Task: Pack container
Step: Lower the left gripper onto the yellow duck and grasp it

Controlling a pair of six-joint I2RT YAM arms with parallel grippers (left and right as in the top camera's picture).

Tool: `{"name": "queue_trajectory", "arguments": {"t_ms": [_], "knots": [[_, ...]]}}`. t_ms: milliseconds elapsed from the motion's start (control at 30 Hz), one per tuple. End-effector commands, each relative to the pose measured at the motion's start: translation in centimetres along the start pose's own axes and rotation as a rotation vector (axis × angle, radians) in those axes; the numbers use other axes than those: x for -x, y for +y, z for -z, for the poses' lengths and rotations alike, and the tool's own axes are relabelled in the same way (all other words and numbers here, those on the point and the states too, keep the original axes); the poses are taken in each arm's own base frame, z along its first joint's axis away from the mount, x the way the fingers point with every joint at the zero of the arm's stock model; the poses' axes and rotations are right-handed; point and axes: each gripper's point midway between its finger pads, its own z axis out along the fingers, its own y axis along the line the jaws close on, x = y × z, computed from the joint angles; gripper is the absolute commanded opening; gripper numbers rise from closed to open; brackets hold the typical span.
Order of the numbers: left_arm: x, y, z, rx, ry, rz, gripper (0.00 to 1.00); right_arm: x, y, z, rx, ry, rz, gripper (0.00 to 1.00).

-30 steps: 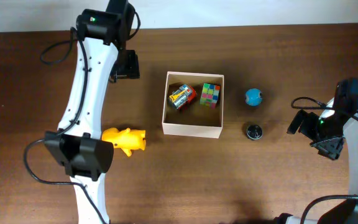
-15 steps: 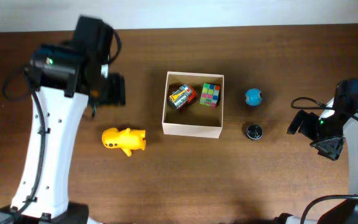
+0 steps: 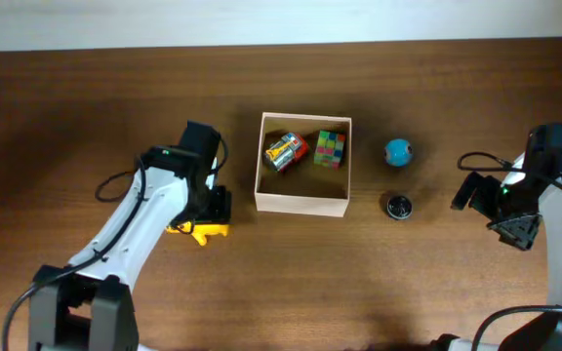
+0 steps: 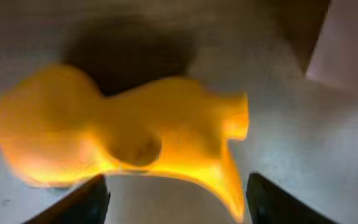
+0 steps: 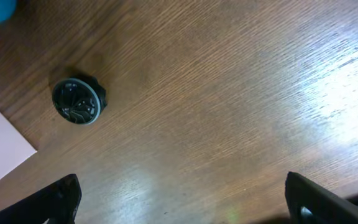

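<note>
Tabletop [image 3: 66, 107] of brown wood lies under both arms. From overhead we see the container [image 3: 301, 205] just right of the left claw [image 3: 209, 209], its open top up and its walls square to the table edge. Being square, it gives us no long axis. Each wrist view catches only a pale corner of it. The left claw's fingers stand apart. Its wrist view shows the yellow toy animal [image 4: 123, 130] lying crosswise just ahead of them, mostly hidden by the arm from overhead. Inside the container lie a multicoloured cube [image 3: 330, 148] and an orange-and-yellow toy [image 3: 285, 151]. The right claw [image 5: 185, 205], fingers also apart, sits well right of the container, with a blue ball [image 3: 398, 152] and a dark round disc [image 5: 78, 101] between.
</note>
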Motion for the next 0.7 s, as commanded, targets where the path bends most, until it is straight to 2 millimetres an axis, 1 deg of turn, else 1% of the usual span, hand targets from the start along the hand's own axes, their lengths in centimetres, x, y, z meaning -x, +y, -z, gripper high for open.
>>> {"name": "queue_trajectory", "arguments": {"t_ms": [0, 33, 100, 167, 200, 233, 300, 333, 433, 500, 567, 600, 667], "knots": [[-1.4, 0.5, -3.1, 0.012, 0.005, -0.011, 0.72, 0.4, 0.1, 0.5, 0.009, -0.016, -0.003, 0.99], [-1.3, 0.5, -3.5, 0.009, -0.005, -0.011, 0.71, 0.4, 0.1, 0.5, 0.009, -0.016, -0.003, 0.99], [-0.7, 0.4, -3.6, 0.004, -0.031, -0.011, 0.65, 0.4, 0.1, 0.5, 0.009, -0.016, -0.003, 0.99], [-0.1, 0.2, -3.6, -0.003, -0.057, -0.01, 0.48, 0.3, 0.1, 0.5, 0.009, -0.015, -0.003, 0.99], [0.2, 0.1, -3.6, -0.007, -0.069, -0.01, 0.36, 0.3, 0.0, 0.5, 0.008, -0.012, -0.004, 0.99], [0.3, 0.1, -3.6, -0.008, -0.073, -0.01, 0.31, 0.3, 0.0, 0.5, 0.008, -0.012, -0.004, 0.99], [0.4, 0.1, -3.5, -0.009, -0.076, -0.01, 0.17, 0.1, 0.0, 0.5, 0.007, -0.007, -0.004, 0.99], [0.4, 0.1, -3.4, -0.008, -0.076, -0.01, 0.12, 0.0, 0.0, 0.5, 0.005, -0.003, -0.005, 0.99], [0.6, 0.0, -2.8, -0.01, -0.081, -0.01, 0.02, 0.0, 0.0, 0.5, 0.005, -0.001, -0.005, 0.99], [0.9, -0.1, -1.7, -0.011, -0.089, -0.01, 0.02, -0.1, 0.0, 0.5, 0.005, 0.002, -0.005, 0.99], [1.8, -0.2, 0.8, -0.019, -0.122, -0.014, 0.02, -0.1, 0.0, 0.5, 0.004, 0.002, -0.006, 0.99], [2.1, -0.3, 1.4, -0.021, -0.132, -0.017, 0.02, -0.1, 0.0, 0.5, 0.004, 0.002, -0.006, 0.99], [3.0, -0.5, 4.1, -0.032, -0.176, -0.016, 0.02, -0.2, -0.1, 0.5, 0.004, 0.006, -0.006, 0.99]]}}
